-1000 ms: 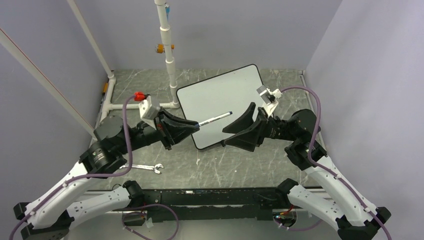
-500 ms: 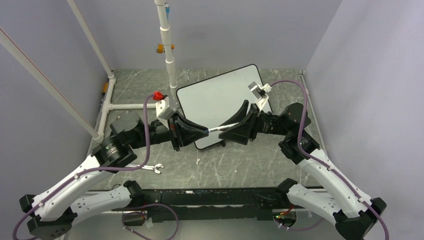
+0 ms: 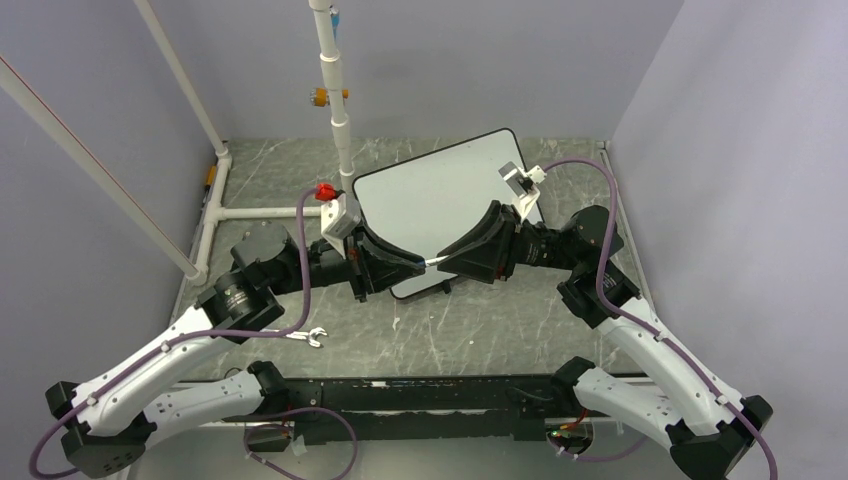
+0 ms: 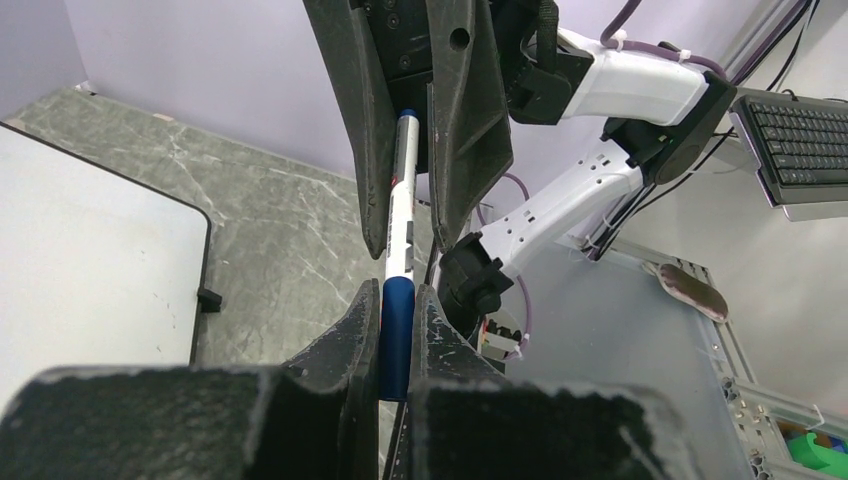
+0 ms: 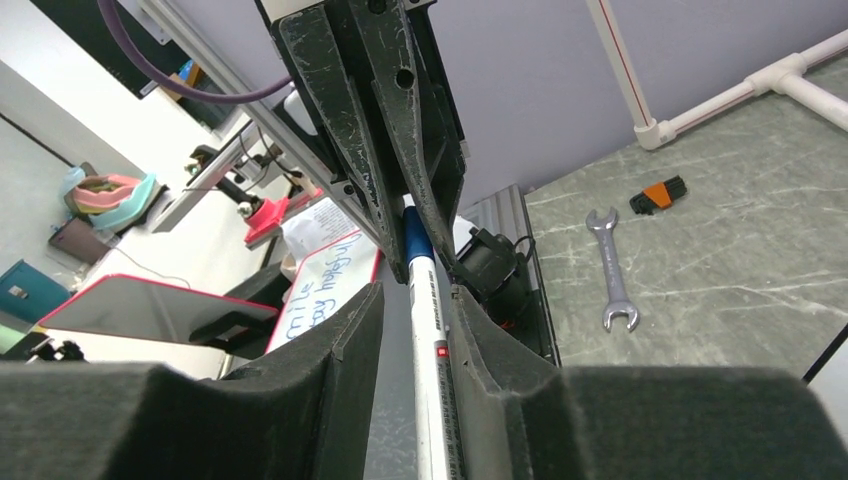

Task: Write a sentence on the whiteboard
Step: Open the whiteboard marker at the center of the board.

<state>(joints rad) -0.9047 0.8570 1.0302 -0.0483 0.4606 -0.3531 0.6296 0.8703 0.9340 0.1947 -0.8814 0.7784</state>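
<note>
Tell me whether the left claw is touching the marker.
Touching. The left wrist view shows the left claw shut on the marker, with both fingers pressed against its blue end and no gap on either side.

arms (image 3: 150, 365) wht+blk | cables (image 3: 300, 268) purple | wrist cams (image 3: 342, 214) wht

The left fingers (image 4: 365, 322) pinch the blue end of a marker (image 4: 402, 210). Its white part goes up between the right fingers (image 4: 465, 120), with a little gap. A whiteboard (image 4: 90, 260) corner lies on the gray desk (image 4: 280, 230).
</note>
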